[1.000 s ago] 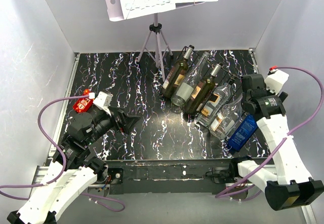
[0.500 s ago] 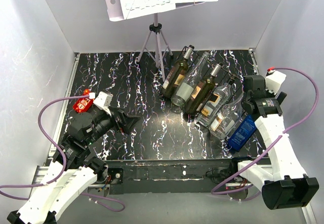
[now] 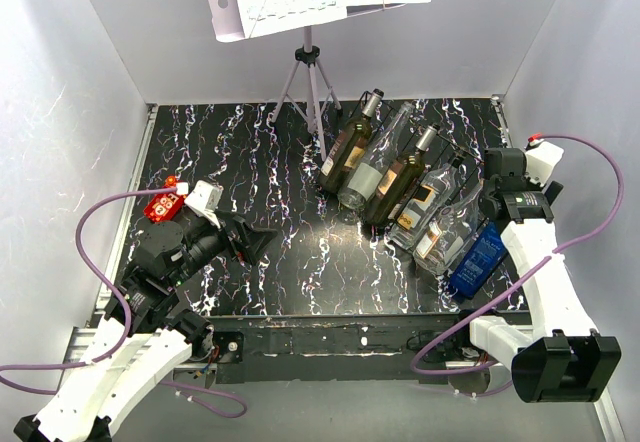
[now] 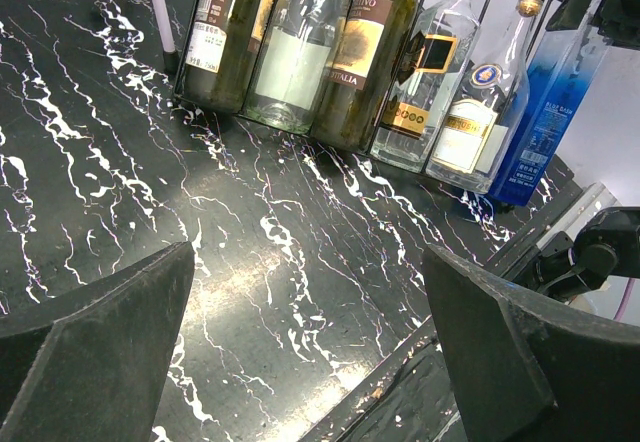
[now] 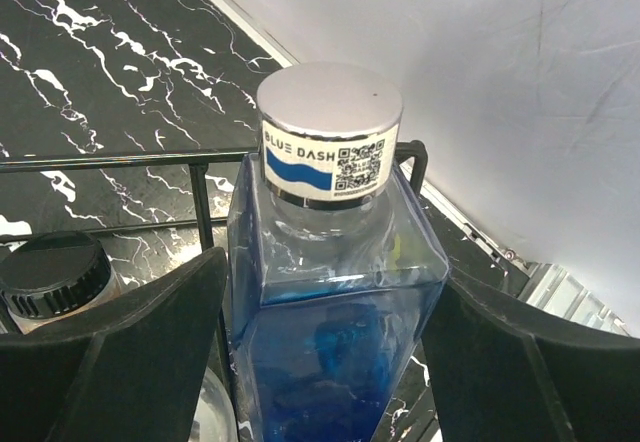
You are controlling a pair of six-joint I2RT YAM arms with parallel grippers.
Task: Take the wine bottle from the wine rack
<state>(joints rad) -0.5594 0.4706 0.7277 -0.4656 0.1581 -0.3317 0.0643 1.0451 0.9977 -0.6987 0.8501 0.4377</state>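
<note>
Right arm's elbow swung inward; right claw [image 5: 320, 337] wide, astride blue bottle [image 3: 478, 259] | bottle at wine rack [image 5: 120, 160] right end | left claw [image 4: 310, 350] wide, idle | squeeze squarely below cap [image 5: 330, 112], draw out along bars

The table [image 3: 250, 162] is black with irregular white marble veining. The wine rack [image 5: 100, 160] is black wire. The blue bottle [image 3: 478, 260] is translucent blue. Its cap [image 5: 330, 97] is silver, banded by a white label with a blue wave and black print. Two green bottles [image 4: 225, 32] are dark olive with cream and brown labels. The clear bottles [image 4: 430, 72] carry gold, black and white labels. My left end effector [image 4: 310, 342] and right end effector [image 5: 330, 362] have black fingers. My cables [image 3: 100, 212] are purple. The music stand [image 3: 305, 82] is pale pink-lilac.
</note>
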